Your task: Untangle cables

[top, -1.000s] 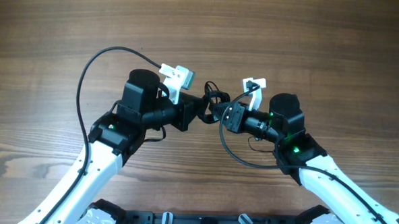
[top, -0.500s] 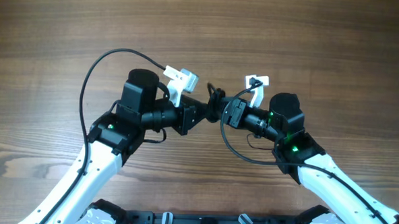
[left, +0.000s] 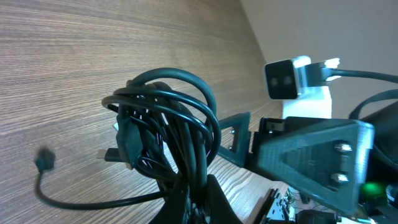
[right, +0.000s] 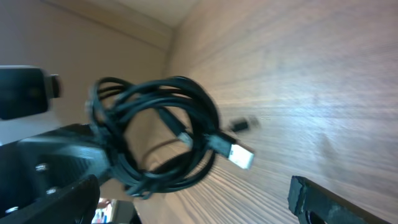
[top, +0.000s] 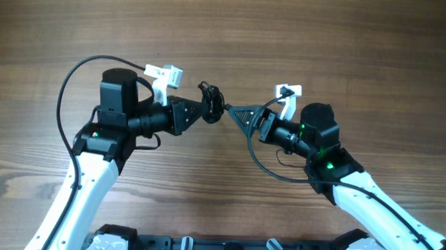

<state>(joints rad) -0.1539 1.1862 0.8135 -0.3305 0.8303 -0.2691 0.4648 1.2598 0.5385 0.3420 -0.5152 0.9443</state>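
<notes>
Cables [top: 208,109] hanging as 1 tight coil between the 2 arms, near the middle of the counter [top: 340,40], apparently lifted clear of the wood. Left hand [top: 199,112] pinching the coil, clamping down on several strands at the bundle's lower edge in its wrist view. Right hand [top: 237,115] standing wide just beside the coil, gripping nothing; both fingertips showing in its own view. A silvery plug [right: 239,155] poking out of the loops toward the right arm. 1 loose end [left: 43,158] trailing away from the bundle on the left-wrist side. Progress, as I'm judging it: early. Loops crossing over each other, no strand pulled free, nothing lying out straight. Remaining: catching a plug end, drawing it back through the loops, separating every cord.
</notes>
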